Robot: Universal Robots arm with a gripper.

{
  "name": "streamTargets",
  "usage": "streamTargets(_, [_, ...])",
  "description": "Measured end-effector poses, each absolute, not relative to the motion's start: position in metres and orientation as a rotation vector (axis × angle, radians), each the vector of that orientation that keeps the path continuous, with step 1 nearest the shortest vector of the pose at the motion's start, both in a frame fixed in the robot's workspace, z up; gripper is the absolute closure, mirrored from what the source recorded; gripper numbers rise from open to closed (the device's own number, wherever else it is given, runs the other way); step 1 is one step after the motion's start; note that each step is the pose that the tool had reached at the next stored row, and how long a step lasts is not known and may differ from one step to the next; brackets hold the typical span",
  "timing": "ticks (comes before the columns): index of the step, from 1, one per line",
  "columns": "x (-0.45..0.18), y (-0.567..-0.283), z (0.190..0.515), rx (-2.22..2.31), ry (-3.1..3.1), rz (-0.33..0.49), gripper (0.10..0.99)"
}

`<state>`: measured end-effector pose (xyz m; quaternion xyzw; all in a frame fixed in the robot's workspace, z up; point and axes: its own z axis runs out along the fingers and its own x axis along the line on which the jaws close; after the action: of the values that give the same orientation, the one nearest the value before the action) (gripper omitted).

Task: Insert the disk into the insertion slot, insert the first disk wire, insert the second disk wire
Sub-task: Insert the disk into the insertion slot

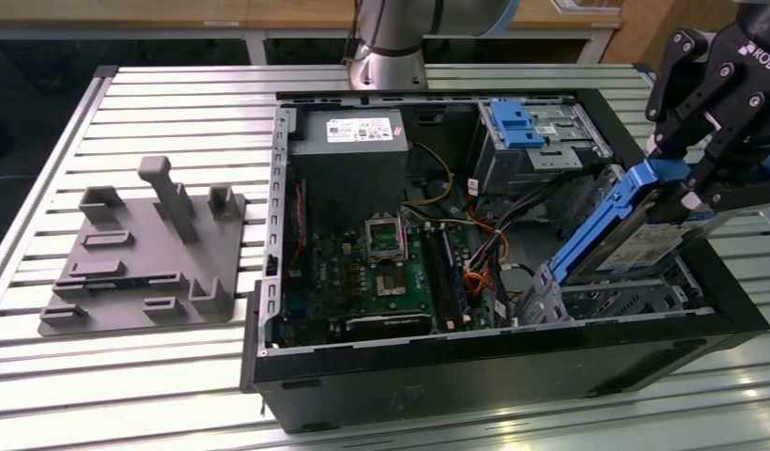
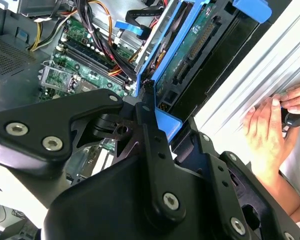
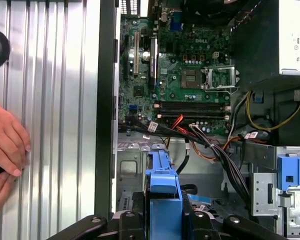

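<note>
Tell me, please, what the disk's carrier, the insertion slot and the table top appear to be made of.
Around the disk, the bright blue carrier looks like moulded plastic, matte and evenly coloured. I take the insertion slot for thin sheet metal, silver, punched with holes. As for the table, ribbed metal slats, probably aluminium, with a brushed sheen.

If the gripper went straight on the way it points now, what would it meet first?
Probably the insertion slot: the gripper, shut on the tilted disk, points down toward it, with the disk's lower end leading. Depth is unclear.
</note>
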<state>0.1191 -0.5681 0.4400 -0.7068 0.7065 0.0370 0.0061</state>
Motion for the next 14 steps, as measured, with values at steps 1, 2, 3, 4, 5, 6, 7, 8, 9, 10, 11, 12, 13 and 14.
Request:
streamTargets(1, [0.119,-0.568,0.439,-2.212,2.211,0.116,0.722])
streamTargets(2, [0.119,-0.568,0.438,-2.212,2.211,0.116,0.722])
streamTargets(3, [0.119,-0.568,0.438,-2.212,2.211,0.116,0.722])
streamTargets(4, [0.119,-0.568,0.437,-2.212,2.211,0.116,0.722])
streamTargets(5, [0.119,-0.568,0.436,-2.212,2.211,0.116,0.722])
streamTargets(6, [0.119,-0.568,0.435,-2.212,2.211,0.116,0.722])
streamTargets(7, [0.119,-0.568,0.434,-2.212,2.211,0.116,0.722])
streamTargets(8, [0.119,-0.568,0.433,-2.212,2.211,0.116,0.722])
streamTargets(9, [0.119,-0.568,0.432,-2.212,2.211,0.117,0.722])
streamTargets(10, [0.119,-0.568,0.431,-2.212,2.211,0.117,0.722])
streamTargets(11, [0.119,-0.568,0.43,-2.212,2.212,0.117,0.722])
streamTargets(12, [0.119,-0.568,0.429,-2.213,2.212,0.118,0.722])
streamTargets(13, [0.119,-0.568,0.428,-2.213,2.212,0.118,0.722])
streamTargets(14, [0.119,-0.568,0.427,-2.213,2.212,0.118,0.722])
